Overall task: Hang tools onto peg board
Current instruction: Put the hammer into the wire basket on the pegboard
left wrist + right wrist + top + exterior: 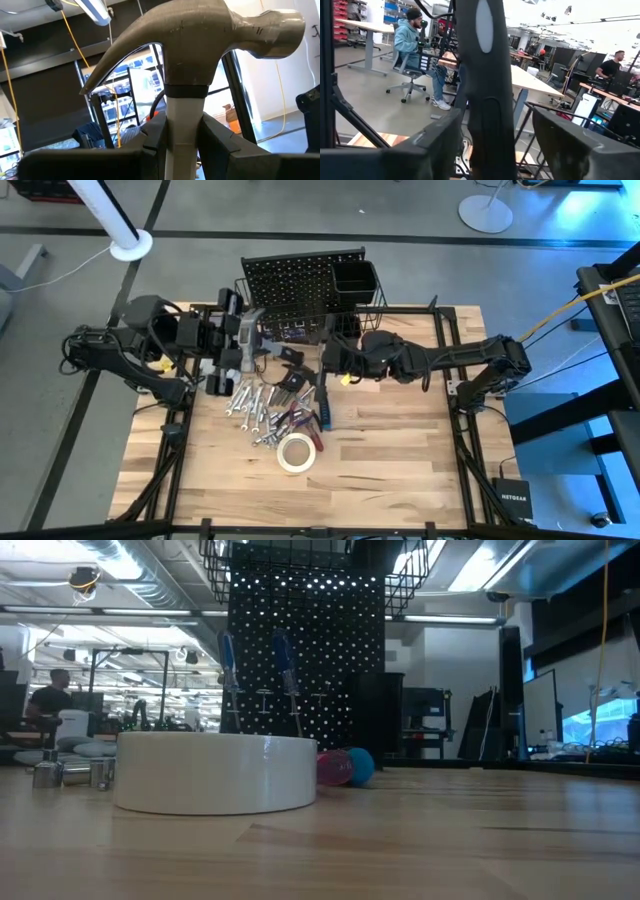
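The left tool (pixel 182 145) is clenched on the pale handle of a hammer (pixel 200 45), head up and long axis upright, just left of the peg board (pixel 285 285) at the desk's (pixel 400 460) far edge. The right tool (pixel 490 145) stands spread around a dark handle without gripping it. Remaining tools (pixel 265 405) and the tape roll (pixel 297 453) lie near of both; the left arm is nearer the board's left edge.
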Tool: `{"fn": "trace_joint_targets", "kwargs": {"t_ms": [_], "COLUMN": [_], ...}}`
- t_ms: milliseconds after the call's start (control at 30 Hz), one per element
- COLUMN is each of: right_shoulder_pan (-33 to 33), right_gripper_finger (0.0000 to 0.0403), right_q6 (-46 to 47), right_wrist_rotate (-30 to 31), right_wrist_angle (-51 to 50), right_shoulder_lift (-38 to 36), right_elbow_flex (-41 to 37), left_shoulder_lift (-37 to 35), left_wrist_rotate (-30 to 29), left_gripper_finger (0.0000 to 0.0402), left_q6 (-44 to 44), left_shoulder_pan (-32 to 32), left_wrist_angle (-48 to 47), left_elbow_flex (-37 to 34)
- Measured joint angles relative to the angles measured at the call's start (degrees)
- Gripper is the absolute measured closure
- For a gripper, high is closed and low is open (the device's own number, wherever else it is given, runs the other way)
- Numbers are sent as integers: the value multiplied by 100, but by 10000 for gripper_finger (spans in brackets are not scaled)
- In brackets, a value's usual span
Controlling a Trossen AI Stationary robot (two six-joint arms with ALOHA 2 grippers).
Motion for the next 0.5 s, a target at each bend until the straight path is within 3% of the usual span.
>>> {"fn": "trace_joint_targets", "kwargs": {"t_ms": [133,333,500], "right_shoulder_pan": [1,10,17], "right_gripper_finger": [169,294,294], "right_q6": [-98,-356,-555], "right_wrist_rotate": [1,132,292], "right_wrist_angle": [8,-55,-135], "right_shoulder_lift": [0,0,-23], "right_elbow_flex": [0,-2,-3], "left_shoulder_lift": [0,-2,-13], "left_wrist_rotate": [-4,-8,-24], "left_gripper_finger": [329,329,310], "left_q6": [3,27,86], "left_shoulder_pan": [0,0,0], "left_wrist_angle": [44,1,-188], "left_elbow_flex": [0,0,7]}}
